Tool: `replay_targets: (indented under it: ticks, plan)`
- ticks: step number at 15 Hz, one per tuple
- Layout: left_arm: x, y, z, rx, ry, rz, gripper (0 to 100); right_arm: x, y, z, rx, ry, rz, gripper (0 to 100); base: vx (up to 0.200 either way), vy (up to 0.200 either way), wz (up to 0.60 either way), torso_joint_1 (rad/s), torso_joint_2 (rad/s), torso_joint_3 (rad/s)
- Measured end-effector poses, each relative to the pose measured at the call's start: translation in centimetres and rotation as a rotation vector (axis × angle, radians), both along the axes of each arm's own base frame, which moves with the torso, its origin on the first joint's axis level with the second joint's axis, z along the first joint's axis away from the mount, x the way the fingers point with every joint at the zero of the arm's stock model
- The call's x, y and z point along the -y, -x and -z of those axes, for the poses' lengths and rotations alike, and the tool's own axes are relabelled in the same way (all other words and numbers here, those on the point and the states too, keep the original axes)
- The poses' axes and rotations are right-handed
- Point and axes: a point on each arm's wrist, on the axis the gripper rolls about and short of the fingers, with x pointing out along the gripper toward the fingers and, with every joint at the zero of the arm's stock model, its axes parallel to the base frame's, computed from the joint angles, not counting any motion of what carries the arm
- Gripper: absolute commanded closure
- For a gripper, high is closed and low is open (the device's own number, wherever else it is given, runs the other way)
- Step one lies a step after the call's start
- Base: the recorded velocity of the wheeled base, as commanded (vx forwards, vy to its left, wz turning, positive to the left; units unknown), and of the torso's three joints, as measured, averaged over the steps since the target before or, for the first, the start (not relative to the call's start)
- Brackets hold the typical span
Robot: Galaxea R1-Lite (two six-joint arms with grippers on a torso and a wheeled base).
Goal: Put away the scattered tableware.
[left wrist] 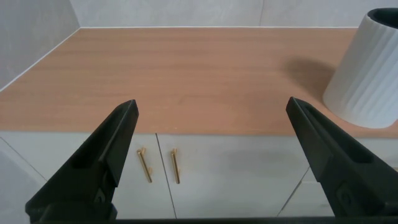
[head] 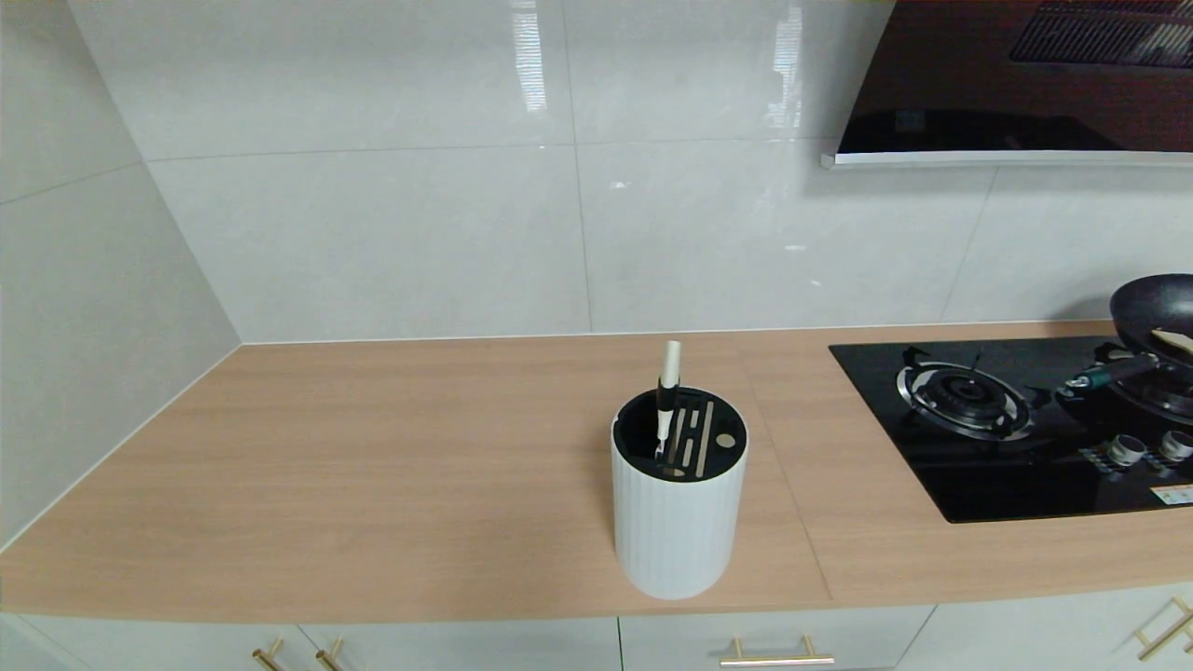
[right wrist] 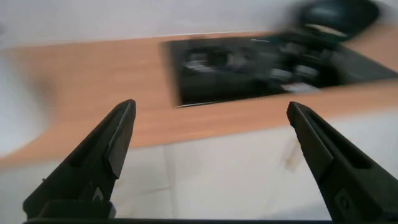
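Note:
A white ribbed utensil holder (head: 679,508) stands near the front edge of the wooden counter (head: 391,466). A utensil with a white and black handle (head: 667,396) stands upright in its black slotted top. The holder (left wrist: 367,68) also appears in the left wrist view, off to one side of my left gripper (left wrist: 211,109). That gripper is open with nothing between its fingers and hangs in front of the counter edge, above the cabinet doors. My right gripper (right wrist: 211,109) is open and empty too, held out in front of the counter near the hob (right wrist: 261,65).
A black gas hob (head: 1016,424) is set into the counter at the right, with a dark pan (head: 1156,312) on its far burner. A range hood (head: 1016,84) hangs above it. Tiled walls close the back and left. White cabinets with gold handles (left wrist: 158,165) lie below.

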Motion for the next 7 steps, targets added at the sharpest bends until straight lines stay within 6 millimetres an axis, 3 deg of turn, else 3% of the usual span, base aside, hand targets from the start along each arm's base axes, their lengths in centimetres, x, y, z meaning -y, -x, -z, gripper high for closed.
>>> replay_targets:
  ticks: [3,7]
  plan:
    - [0.0,-0.01,0.01,0.0,0.0,0.0,0,-0.68,-0.13,0.38,-0.042,0.009,-0.307,0,0.0,0.0,0.0,0.0,0.0,0.0]
    - [0.0,-0.01,0.01,0.0,0.0,0.0,0,-0.62,-0.11,0.49,-0.044,0.018,-0.285,0,0.0,0.0,0.0,0.0,0.0,0.0]
